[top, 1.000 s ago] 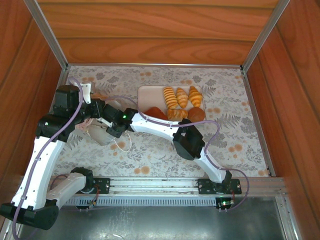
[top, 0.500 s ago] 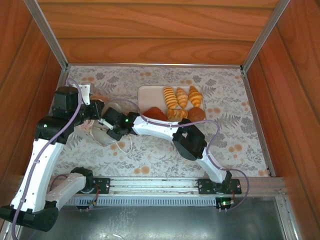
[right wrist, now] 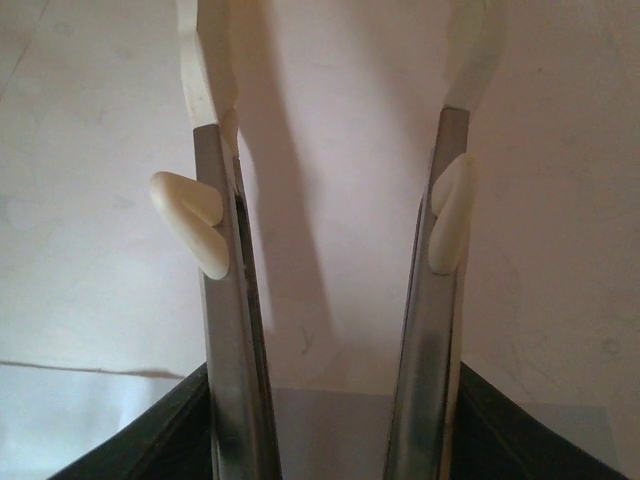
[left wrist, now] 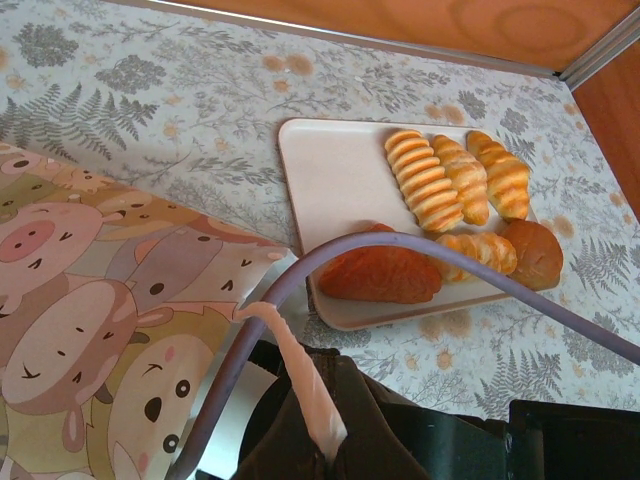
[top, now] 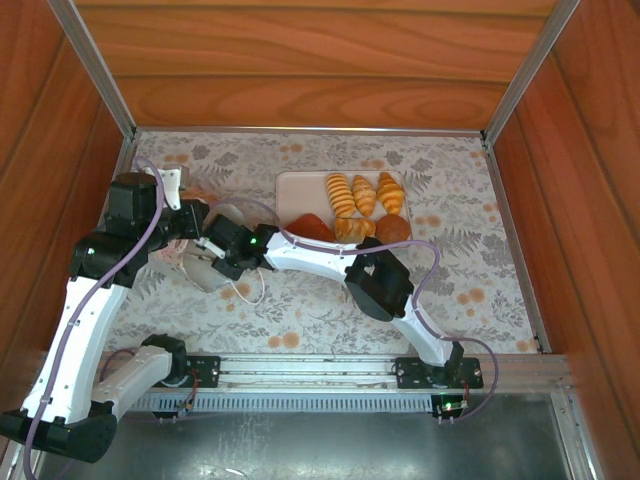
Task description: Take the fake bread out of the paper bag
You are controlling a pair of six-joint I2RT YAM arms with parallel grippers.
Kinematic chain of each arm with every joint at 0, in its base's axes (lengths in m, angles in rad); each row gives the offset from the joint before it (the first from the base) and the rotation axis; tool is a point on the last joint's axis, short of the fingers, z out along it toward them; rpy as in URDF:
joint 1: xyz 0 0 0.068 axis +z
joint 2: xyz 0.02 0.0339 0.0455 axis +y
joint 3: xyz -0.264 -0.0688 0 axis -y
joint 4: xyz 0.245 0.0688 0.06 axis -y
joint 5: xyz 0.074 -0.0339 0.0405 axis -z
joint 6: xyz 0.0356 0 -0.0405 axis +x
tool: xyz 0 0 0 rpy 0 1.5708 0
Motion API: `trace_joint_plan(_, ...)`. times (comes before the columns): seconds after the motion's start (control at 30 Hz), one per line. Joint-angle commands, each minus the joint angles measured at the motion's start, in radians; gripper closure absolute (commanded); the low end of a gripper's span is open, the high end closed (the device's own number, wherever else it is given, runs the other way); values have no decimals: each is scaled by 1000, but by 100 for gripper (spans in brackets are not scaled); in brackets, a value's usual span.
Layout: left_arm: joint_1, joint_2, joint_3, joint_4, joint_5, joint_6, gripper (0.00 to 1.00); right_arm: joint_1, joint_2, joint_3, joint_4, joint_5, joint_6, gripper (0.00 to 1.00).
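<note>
The paper bag (top: 200,268) lies at the left of the table; in the left wrist view its side (left wrist: 100,300) shows a cartoon animal print. My left gripper (top: 193,222) (left wrist: 335,440) is shut on the bag's twisted cord handle (left wrist: 300,370). My right gripper (top: 215,252) (right wrist: 335,60) reaches into the bag's mouth, open, with only white paper between its fingers (right wrist: 225,300). Fake bread lies on the tray (top: 295,190): croissants (top: 352,195) (left wrist: 425,180), a reddish-brown piece (top: 312,227) (left wrist: 380,275) and a dark bun (top: 393,229) (left wrist: 530,255).
The pale tray (left wrist: 330,180) sits at the back middle of the floral tablecloth (top: 470,250). Wooden walls (top: 320,80) close in the back and both sides. A purple cable (left wrist: 450,250) crosses the left wrist view. Both arms crowd the left half.
The right wrist has shifted slightly at the bag's mouth. The left gripper keeps hold of the handle, barely moved.
</note>
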State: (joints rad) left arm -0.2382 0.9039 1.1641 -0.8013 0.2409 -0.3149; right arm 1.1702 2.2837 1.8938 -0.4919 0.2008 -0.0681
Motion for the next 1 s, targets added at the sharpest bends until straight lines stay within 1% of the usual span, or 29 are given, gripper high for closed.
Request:
trace_joint_plan(0.0, -6, -6, 25, -9, 9, -2, 100, -9, -17, 35, 39, 45, 27, 46)
trace_joint_plan(0.1, -6, -11, 27, -10, 8, -4, 100, -11, -5, 44, 46, 40, 60, 45)
trace_joint_plan(0.27, -5, -17, 26, -10, 7, -6, 100, -11, 3, 23, 104, -15, 91, 45)
trace_joint_plan(0.53, -6, -16, 31, -17, 10, -6, 100, -14, 60, 94, 53, -60, 42, 44)
trace_joint_plan(0.6, -6, -17, 31, -19, 12, -5, 100, -15, 72, 109, 39, -98, 26, 45)
trace_joint_plan(0.7, -6, -17, 31, -19, 5, -3, 100, -17, 72, 115, 27, -123, 22, 50)
trace_joint_plan(0.83, -6, -27, 27, -25, -18, -1, 100, -15, 43, 77, 48, -125, 19, 60)
trace_joint_plan(0.87, -6, -32, 23, -27, -25, 0, 100, -17, 30, 62, 57, -116, 22, 66)
trace_joint_plan(0.9, -5, -35, 22, -28, -32, 2, 100, -18, 20, 47, 63, -109, 24, 69)
trace_joint_plan(0.97, -6, -44, 18, -35, -47, 6, 100, -18, -6, 11, 83, -99, 27, 70)
